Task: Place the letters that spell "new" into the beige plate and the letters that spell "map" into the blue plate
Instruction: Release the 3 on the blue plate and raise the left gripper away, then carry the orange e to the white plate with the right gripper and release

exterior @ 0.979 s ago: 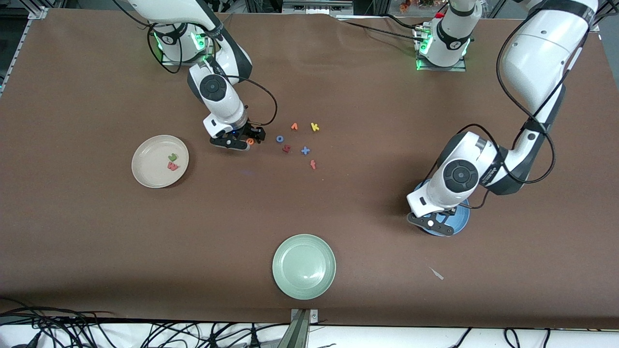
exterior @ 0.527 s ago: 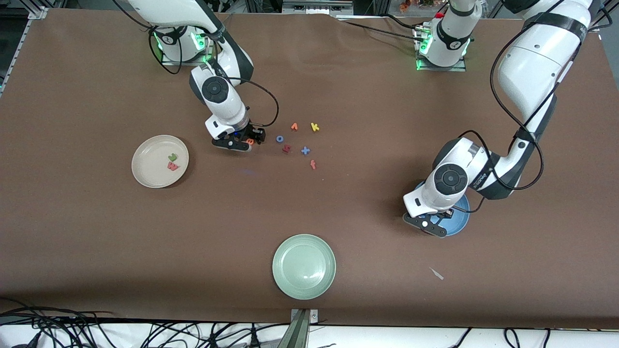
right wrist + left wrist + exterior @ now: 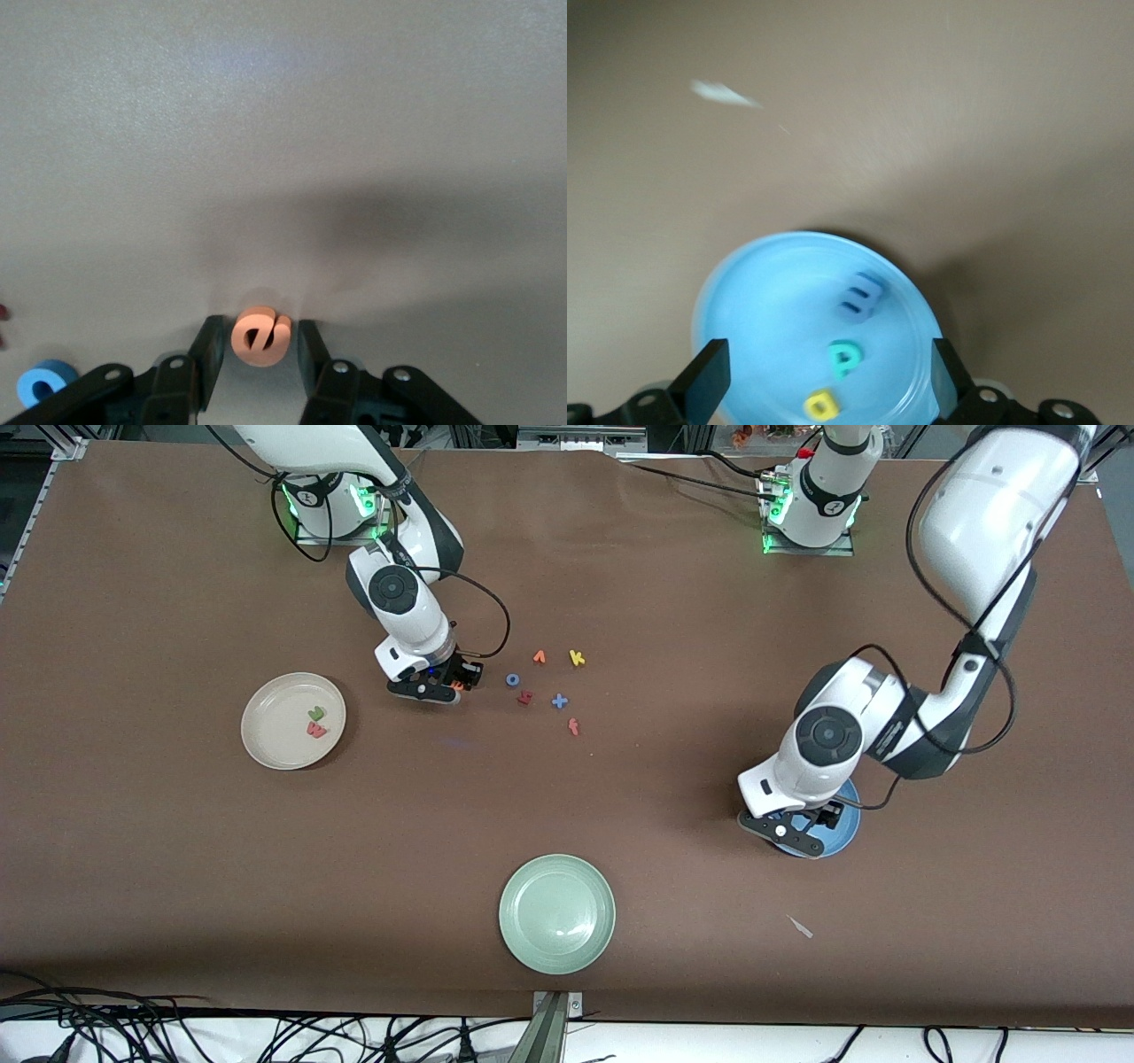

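Observation:
The orange e lies on the brown table between the fingers of my right gripper, which is open, with only a narrow gap on each side of the letter. In the front view that gripper is low over the table beside the loose letters. The beige plate holds the green n and the red w. My left gripper hangs open and empty over the blue plate. In that plate lie the blue m, the teal a and the yellow p.
Loose letters lie mid-table: blue o, orange v, yellow k, a dark red piece, a blue cross and a red f. A pale green plate sits near the front edge. A white scrap lies nearby.
My right gripper's fingers have drawn in around the orange e. The left hand has shifted slightly over the blue plate.

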